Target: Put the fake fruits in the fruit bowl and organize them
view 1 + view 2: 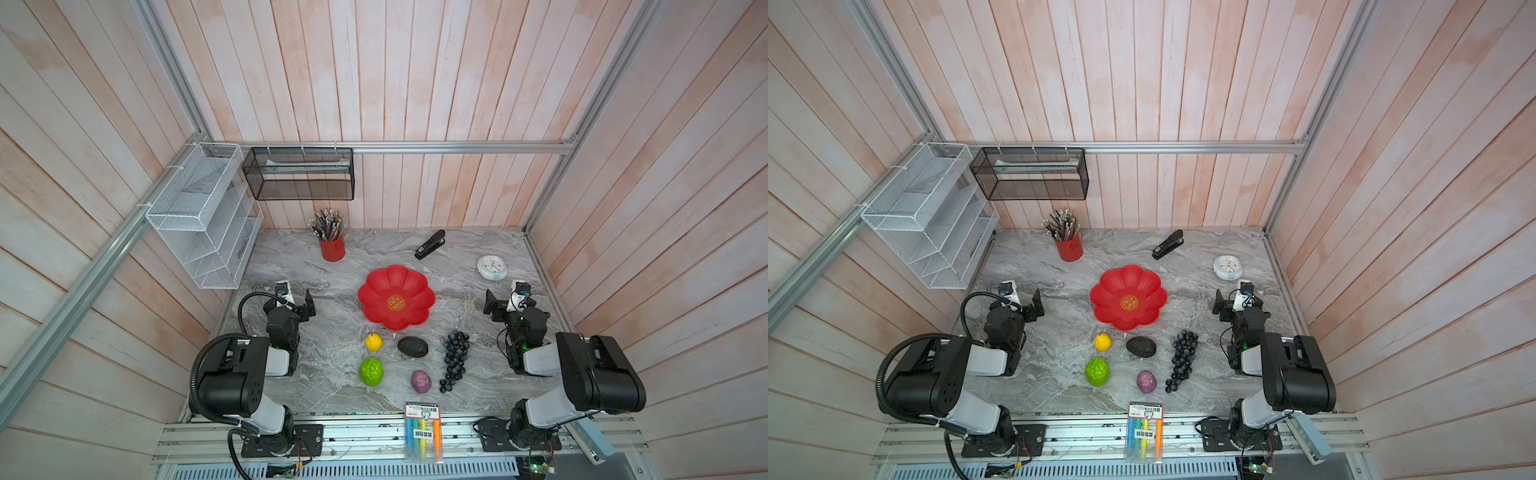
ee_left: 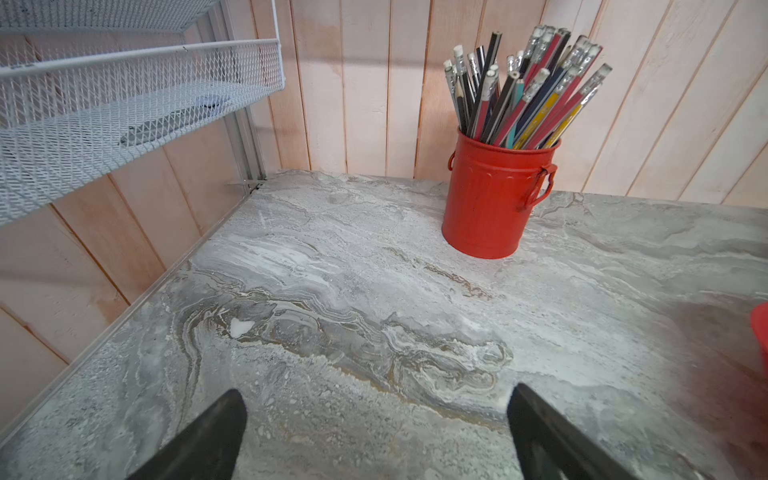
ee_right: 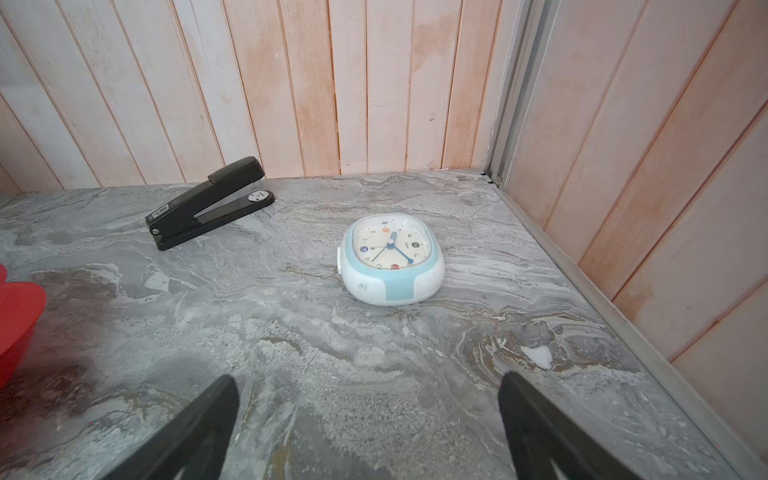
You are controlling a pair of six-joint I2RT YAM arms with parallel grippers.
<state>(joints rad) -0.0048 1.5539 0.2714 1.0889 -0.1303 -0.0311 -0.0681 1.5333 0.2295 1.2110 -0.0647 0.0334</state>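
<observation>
In the left wrist view the fruit bowl is only a red sliver, cut off by the picture's edge. In the right wrist view the fruit bowl is cut off as well, and only a part of its rim shows. Of the left gripper and the right gripper only the dark tips of the jaws show; the rest goes out at the lower edge. The white mesh rack is also cut off, and a dark thing lying in it is veiled by the mesh, so I cannot tell what it is. In both top views the print on the highlighter pack and the gold emblem are too small to read. The black mesh basket holds something pale that I cannot make out.
</observation>
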